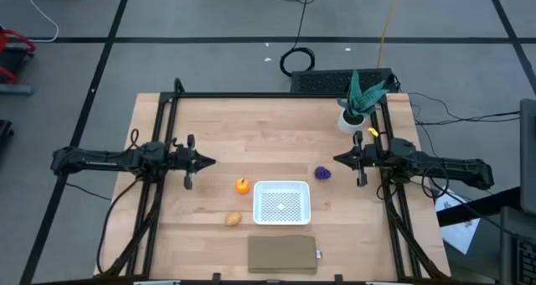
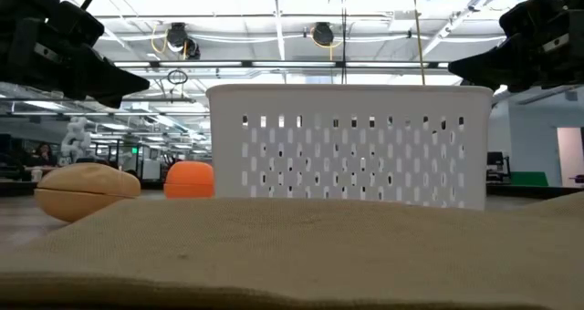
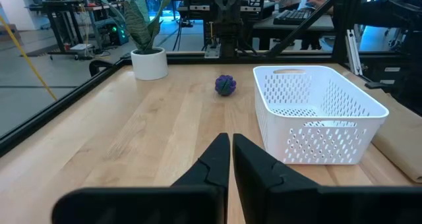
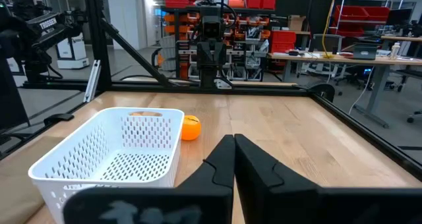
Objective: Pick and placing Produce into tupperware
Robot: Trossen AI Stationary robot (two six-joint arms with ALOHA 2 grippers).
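Note:
The white tupperware [image 1: 282,202] stands empty on the table's near middle. The round orange piece [image 1: 242,185] rests on the table just left of it. The tan-brown oval piece [image 1: 233,220] lies nearer the front edge, left of the tupperware. The dark purple lumpy piece [image 1: 322,173] sits off the tupperware's far right corner. My left gripper [image 1: 213,161] is shut and empty above the table's left side, left of the orange piece. My right gripper [image 1: 336,158] is shut and empty at the right side, just beyond the purple piece.
A flat brown rectangle [image 1: 282,255] lies at the front edge, before the tupperware. A green potted plant [image 1: 356,109] stands at the far right corner. A black frame [image 1: 276,95] runs along the table's far and side edges.

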